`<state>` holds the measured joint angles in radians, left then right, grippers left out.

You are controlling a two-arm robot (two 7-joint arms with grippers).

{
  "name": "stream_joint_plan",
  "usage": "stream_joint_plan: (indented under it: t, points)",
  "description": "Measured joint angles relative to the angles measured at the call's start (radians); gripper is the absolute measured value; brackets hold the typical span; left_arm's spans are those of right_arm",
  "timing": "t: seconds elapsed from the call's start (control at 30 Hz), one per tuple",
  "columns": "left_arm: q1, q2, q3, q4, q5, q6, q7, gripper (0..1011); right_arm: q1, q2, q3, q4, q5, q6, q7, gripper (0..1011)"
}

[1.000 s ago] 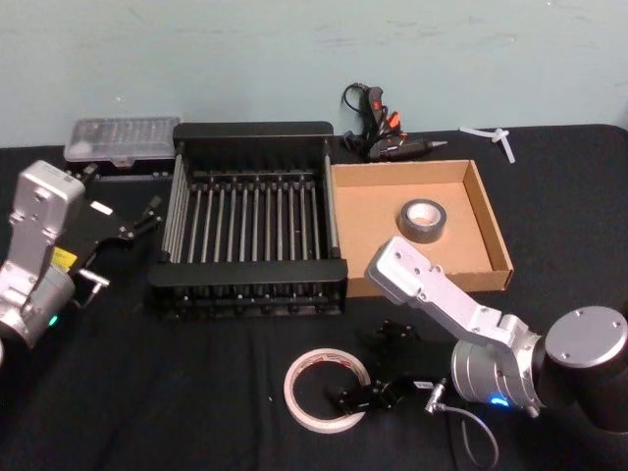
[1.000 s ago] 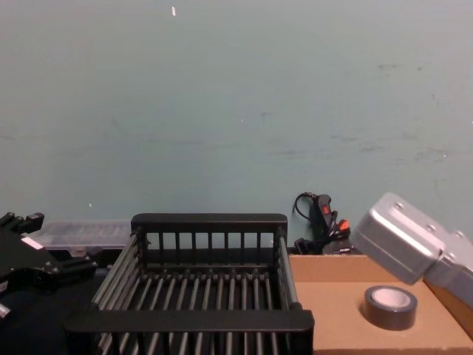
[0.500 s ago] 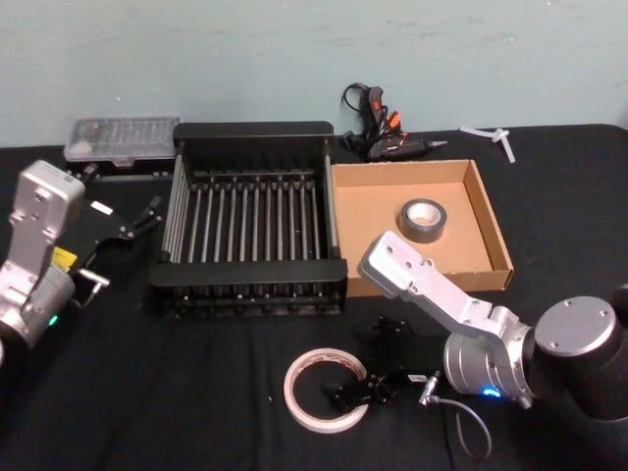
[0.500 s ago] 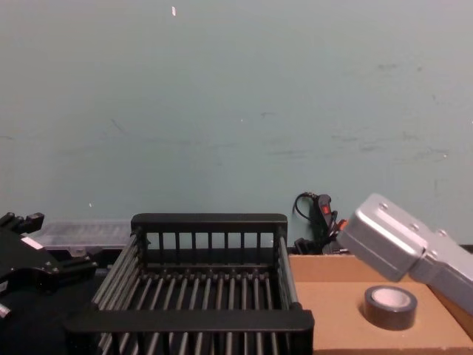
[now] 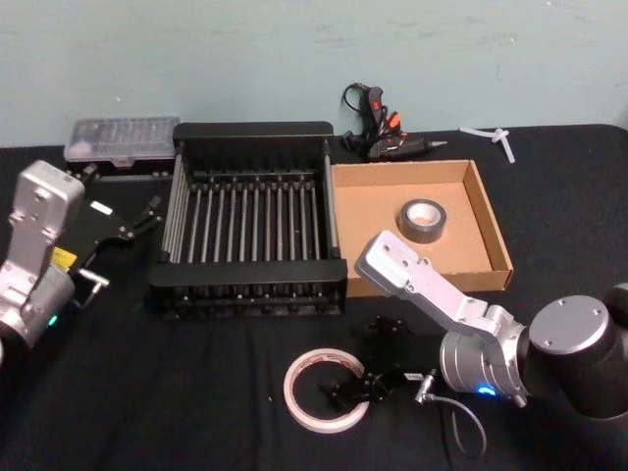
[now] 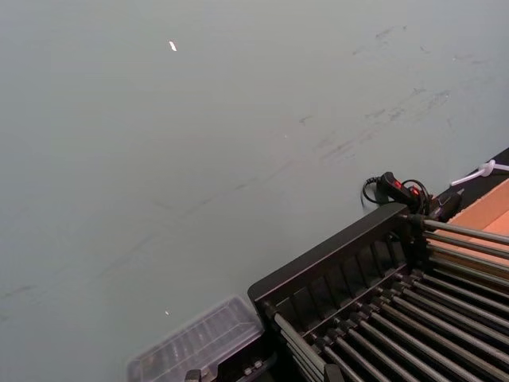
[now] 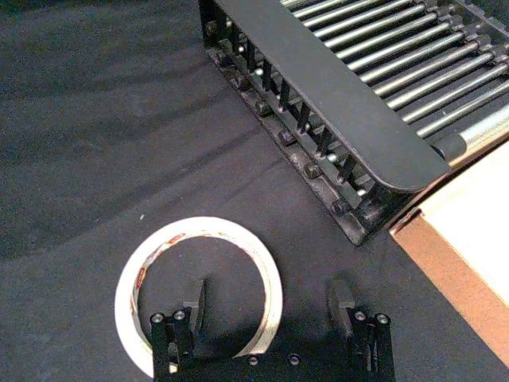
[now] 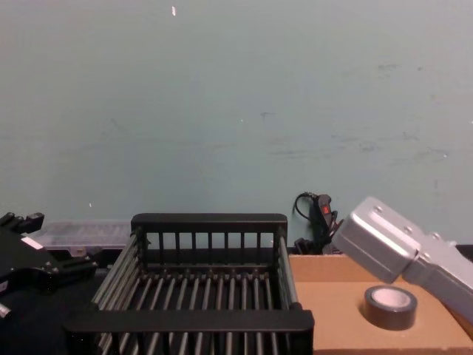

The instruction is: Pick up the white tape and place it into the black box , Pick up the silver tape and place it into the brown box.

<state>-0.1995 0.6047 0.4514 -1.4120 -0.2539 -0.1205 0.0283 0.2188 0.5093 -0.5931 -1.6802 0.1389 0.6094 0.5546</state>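
Observation:
The white tape lies flat on the black cloth in front of the black box. My right gripper is low over the roll's right side and open. In the right wrist view one finger stands inside the hole of the white tape and the other outside it, so the roll's wall is between them. The silver tape lies in the brown box, seen also in the chest view as a silver tape. My left gripper is parked to the left of the black box.
A clear plastic case sits behind the black box's left corner. A black glue gun with its cable lies behind the brown box, and a small white piece lies farther right. The wall stands close behind.
My right arm has shifted a little to the left, bringing its gripper further over the white tape. The left arm and both tapes have stayed put.

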Motion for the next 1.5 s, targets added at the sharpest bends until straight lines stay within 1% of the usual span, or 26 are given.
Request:
stream_joint_plan:
  t: [0.8, 0.9, 0.93, 1.07, 1.13, 1.2, 1.43, 1.5]
  points:
    - [0.0, 0.0, 0.0, 0.0, 0.0, 0.0, 0.0, 1002, 0.002, -0.001, -0.004, 0.009, 0.005, -0.006, -0.005, 993]
    - [0.0, 0.0, 0.0, 0.0, 0.0, 0.0, 0.0, 1001, 0.002, -0.001, -0.004, 0.009, 0.005, -0.006, -0.005, 954]
    - [0.0, 0.0, 0.0, 0.0, 0.0, 0.0, 0.0, 1001, 0.002, -0.001, -0.004, 0.009, 0.005, -0.005, -0.005, 914]
    - [0.0, 0.0, 0.0, 0.0, 0.0, 0.0, 0.0, 1001, 0.002, -0.001, -0.004, 0.008, 0.005, -0.005, -0.005, 836]
    - [0.0, 0.0, 0.0, 0.0, 0.0, 0.0, 0.0, 1001, 0.002, -0.001, -0.003, 0.008, 0.005, -0.005, -0.004, 746]
    - [0.0, 0.0, 0.0, 0.0, 0.0, 0.0, 0.0, 1001, 0.002, -0.001, -0.003, 0.008, 0.005, -0.005, -0.004, 707]
    - [0.0, 0.0, 0.0, 0.0, 0.0, 0.0, 0.0, 1001, 0.002, -0.001, -0.003, 0.007, 0.005, -0.004, -0.004, 473]
    - [0.0, 0.0, 0.0, 0.0, 0.0, 0.0, 0.0, 1001, 0.002, -0.001, -0.003, 0.007, 0.005, -0.004, -0.004, 424]
